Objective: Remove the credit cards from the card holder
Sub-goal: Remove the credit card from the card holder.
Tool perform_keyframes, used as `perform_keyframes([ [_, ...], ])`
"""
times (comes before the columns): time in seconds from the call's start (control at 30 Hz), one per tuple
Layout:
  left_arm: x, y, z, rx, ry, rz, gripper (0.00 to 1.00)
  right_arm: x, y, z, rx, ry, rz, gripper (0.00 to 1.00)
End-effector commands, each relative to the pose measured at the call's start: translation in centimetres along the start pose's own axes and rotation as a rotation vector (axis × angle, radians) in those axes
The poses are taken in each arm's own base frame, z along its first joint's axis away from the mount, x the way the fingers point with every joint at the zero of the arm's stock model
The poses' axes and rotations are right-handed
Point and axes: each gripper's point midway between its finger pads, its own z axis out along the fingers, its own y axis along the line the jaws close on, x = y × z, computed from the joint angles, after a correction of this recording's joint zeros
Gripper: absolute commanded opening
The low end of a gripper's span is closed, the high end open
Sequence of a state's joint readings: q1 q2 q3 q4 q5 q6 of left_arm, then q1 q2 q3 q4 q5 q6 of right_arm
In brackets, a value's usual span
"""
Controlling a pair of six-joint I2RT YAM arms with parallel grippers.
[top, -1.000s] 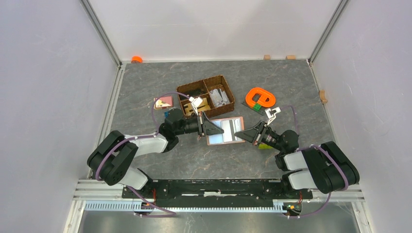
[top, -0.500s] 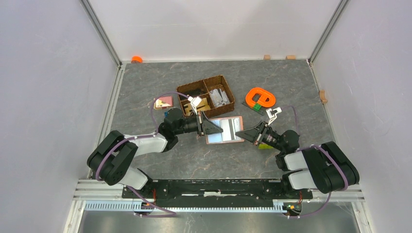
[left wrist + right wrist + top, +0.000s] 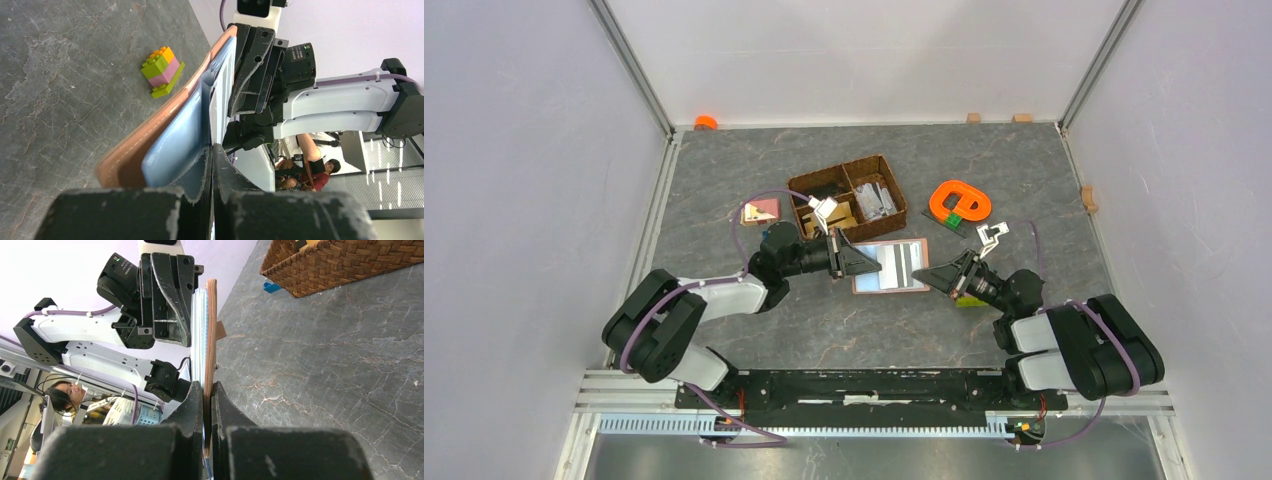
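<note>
Card holder [image 3: 891, 268], spread open, spans the gap between the two end effectors. Left end effector [image 3: 852, 262] is clamped together on a white card in the holder. Right end effector [image 3: 929, 281] is clamped together on the opposite brown edge.

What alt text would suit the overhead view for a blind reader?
A robot's left end effector grips a white card in an open brown card holder that its right end effector holds over a grey table. A woven basket sits behind it.
</note>
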State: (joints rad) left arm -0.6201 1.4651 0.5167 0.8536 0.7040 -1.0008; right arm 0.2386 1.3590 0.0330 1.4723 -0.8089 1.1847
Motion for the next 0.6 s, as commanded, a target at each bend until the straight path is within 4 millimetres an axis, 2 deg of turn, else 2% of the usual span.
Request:
perform_keyframes([
  [0.0,-1.4,-1.0,-0.3,0.023,-0.05,0.074,0.02,-1.3,2.1,-0.2,-0.085,-0.06,-0.112,0.0],
  [0.27,-1.2,-1.1,-0.1,0.037,-0.032,0.072,0.02,-1.5,2.5,-0.4,-0.099,-0.069,-0.119,0.0],
  [0.3,-1.1,-1.4,0.1,0.054,-0.028,0.067,0.04,-1.5,2.7,-0.4,-0.104,-0.068,-0.115,0.0],
  [0.37,-1.0,-1.8,0.2,0.087,-0.024,0.058,0.16,-1.5,2.9,-0.4,-0.116,-0.068,-0.116,0.0],
  [0.43,-0.9,-2.1,0.2,0.11,-0.026,0.051,0.24,-1.4,3.2,-0.3,-0.126,-0.066,-0.115,0.0],
  [0.57,-0.8,-2.7,0.2,0.142,-0.021,0.047,0.32,-1.2,3.8,-0.1,-0.153,-0.052,-0.117,0.0],
])
